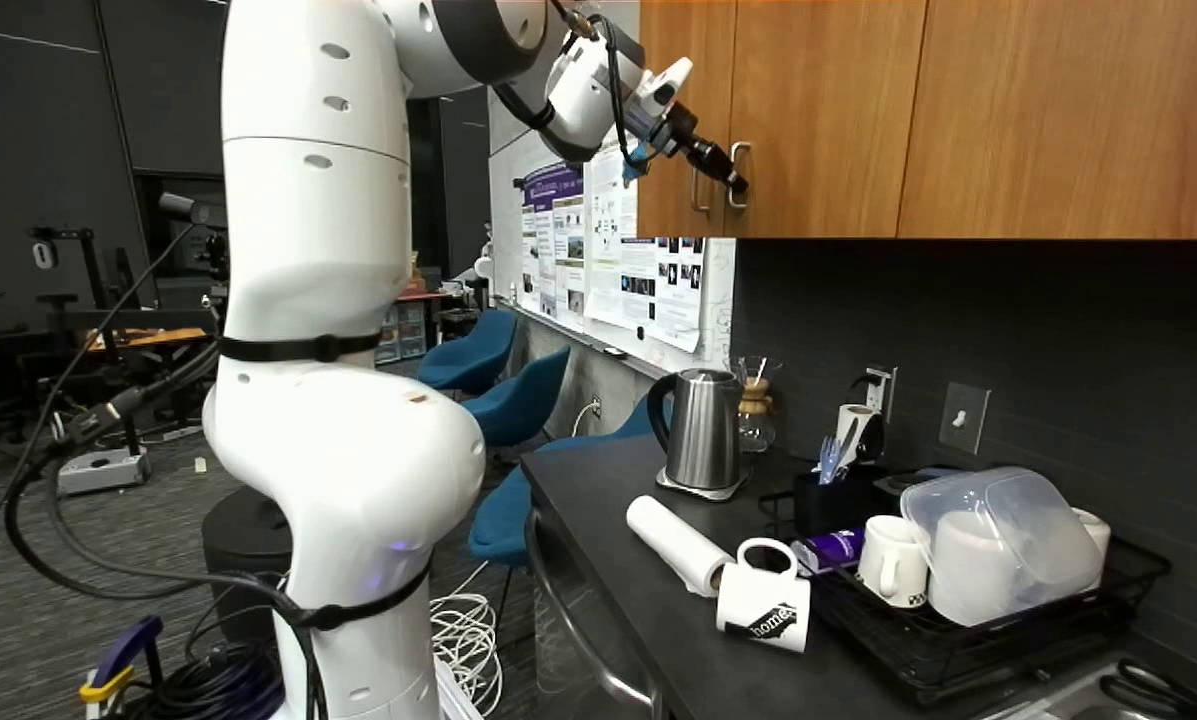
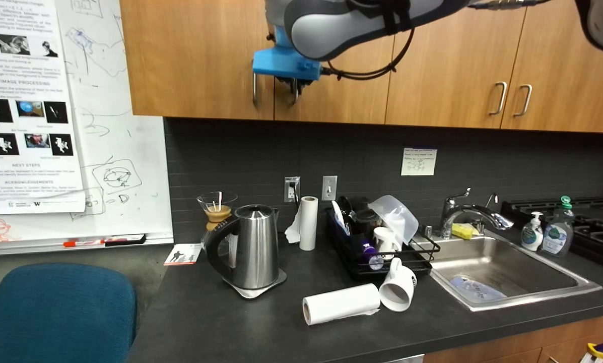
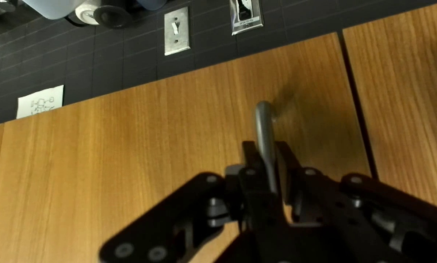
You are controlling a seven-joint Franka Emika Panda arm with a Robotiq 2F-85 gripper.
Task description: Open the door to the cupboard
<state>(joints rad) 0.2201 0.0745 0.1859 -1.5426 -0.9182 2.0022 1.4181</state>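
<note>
Cupboard: flat, vertically grained wood; black jointed tool clamped on slim, rounded metal handle.

Counted in an exterior view: four upper cupboard handles, two paper rolls, two soap bottles, one kettle, one sink, one light switch.

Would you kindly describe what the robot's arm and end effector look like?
The arm is white and rounded, dotted with grey ovals, with black straps and dark cables; it carries a bright blue housing. The end effector is black with grey bolts.
</note>
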